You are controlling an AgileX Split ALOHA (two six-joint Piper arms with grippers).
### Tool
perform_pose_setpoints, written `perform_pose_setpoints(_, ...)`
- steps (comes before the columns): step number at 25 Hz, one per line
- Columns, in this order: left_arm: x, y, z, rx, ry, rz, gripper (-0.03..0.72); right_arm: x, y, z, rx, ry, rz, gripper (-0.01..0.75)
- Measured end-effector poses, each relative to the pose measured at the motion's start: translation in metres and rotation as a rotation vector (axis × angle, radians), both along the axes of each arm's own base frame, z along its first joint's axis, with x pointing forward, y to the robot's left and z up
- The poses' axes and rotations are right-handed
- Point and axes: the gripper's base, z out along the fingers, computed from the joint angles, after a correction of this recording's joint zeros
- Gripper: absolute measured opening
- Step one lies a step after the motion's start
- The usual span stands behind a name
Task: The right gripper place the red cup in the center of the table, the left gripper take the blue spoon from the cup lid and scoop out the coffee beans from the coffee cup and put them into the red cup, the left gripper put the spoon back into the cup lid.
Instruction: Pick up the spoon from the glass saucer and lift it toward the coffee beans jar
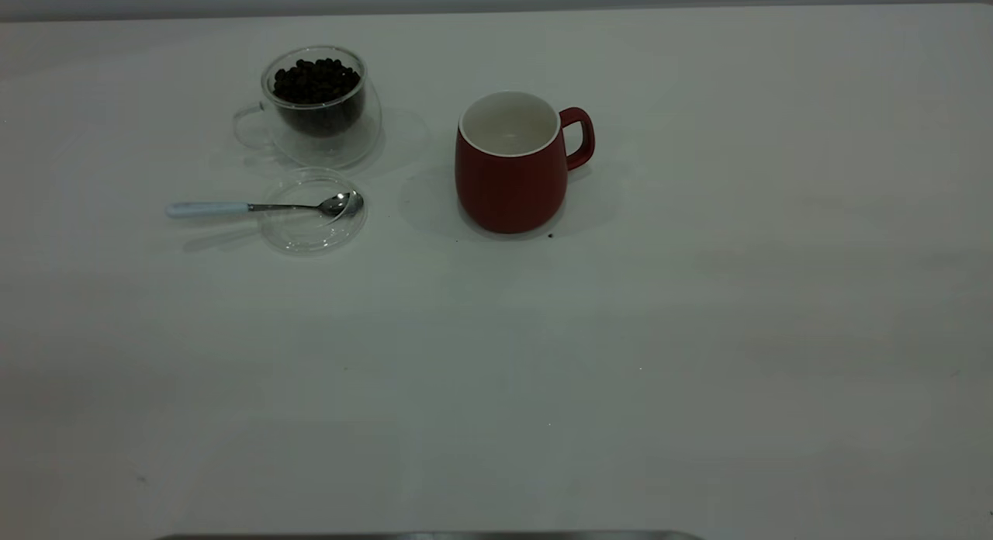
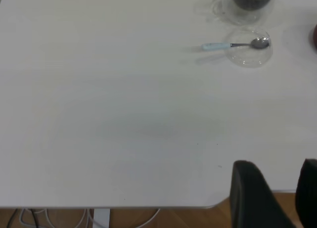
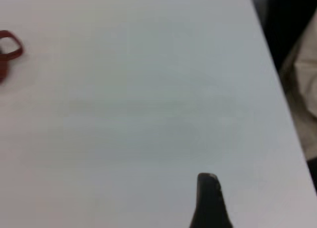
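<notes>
Exterior view first: red cup (image 1: 510,171) upright near the middle of the tabletop (image 1: 698,330), handle turned toward the right arm's side, white inside apparently empty. Beside it, on the left arm's side, coffee cup (image 1: 320,105) of clear glass, heaped with coffee beans (image 1: 316,80). Just in front of that, cup lid (image 1: 312,210), with the blue spoon (image 1: 264,207) laid across it: bowl on the lid, pale handle jutting out over the rim. One dark speck at the red cup's foot (possibly a stray bean). No arm in sight here.

Over to the left wrist view: left tool (image 2: 270,198) high above the near edge of the tabletop, two dark fingers spread with a clear gap between, holding nothing, well apart from spoon and lid far off.

Right wrist view: only one dark fingertip of the right tool (image 3: 210,201) showing, so spread or closed cannot be told; just the red cup's handle visible, well away.

Handling, as a judgement: spoon light, stiff, slim, probably slick at the metal neck; best taken on the overhanging pale handle, clear of the lid. Lid and coffee cup glass, fragile, liable to slide if nudged.
</notes>
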Motion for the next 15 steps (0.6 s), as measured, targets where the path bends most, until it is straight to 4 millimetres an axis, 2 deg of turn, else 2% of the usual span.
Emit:
perform_pose_setpoints(5, 0.0, 0.0, 0.0, 0.0, 0.0, 0.002, 0.284, -0.0001, -0.0007, 0.0, -0.002, 0.0, 0.075, 0.549)
perform_pose_setpoints(15, 0.0, 0.0, 0.0, 0.0, 0.0, 0.002, 0.284, -0.0001, -0.0032, 0.0, -0.007, 0.0, 0.053, 0.546)
